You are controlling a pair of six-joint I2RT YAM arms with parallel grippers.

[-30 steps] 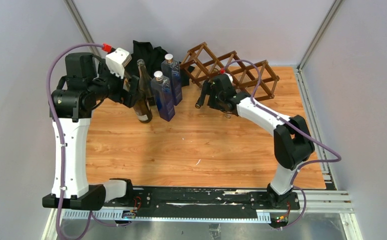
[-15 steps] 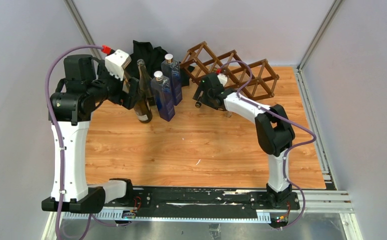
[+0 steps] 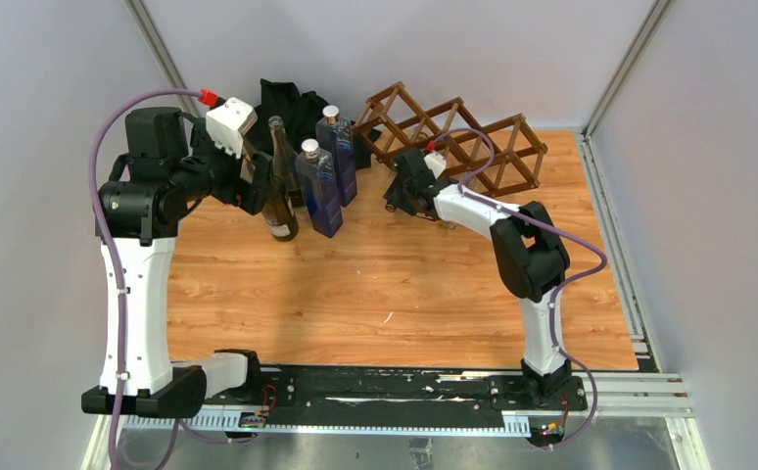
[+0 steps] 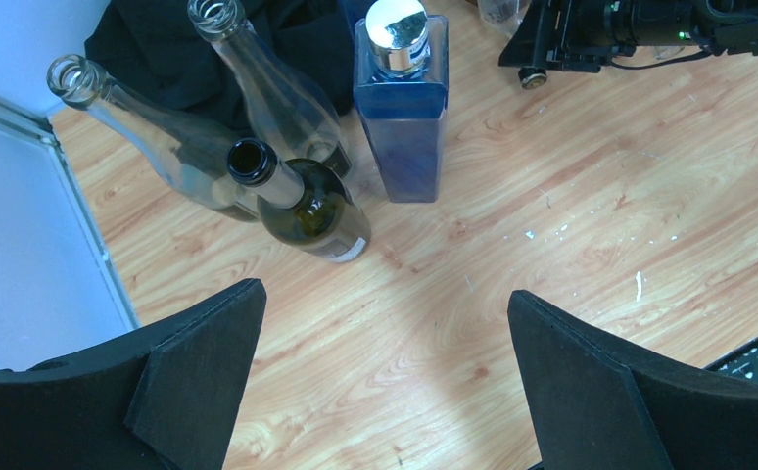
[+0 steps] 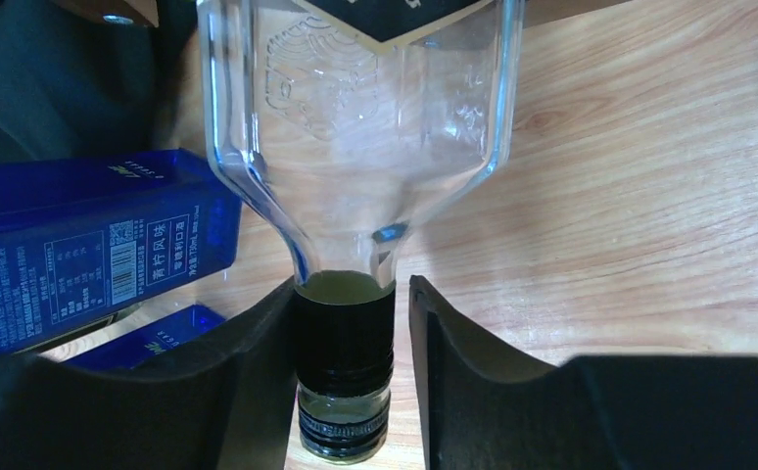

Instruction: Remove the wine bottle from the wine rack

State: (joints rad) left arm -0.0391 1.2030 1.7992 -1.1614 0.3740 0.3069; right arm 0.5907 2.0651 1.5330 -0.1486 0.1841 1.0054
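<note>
Straddling the black-banded neck of the wine bottle (image 5: 355,147), the right fingers (image 5: 248,392) sit close on both sides: one pad touches the band and a thin gap shows at the other, so I cannot tell if the grip is firm. Bottle lies neck-outward at the left front end of the wine rack (image 3: 473,147), low over the table (image 3: 375,284). Left fingers (image 4: 199,372) are spread wide and empty above a dark green bottle (image 4: 311,211) and a blue bottle (image 4: 402,117).
</note>
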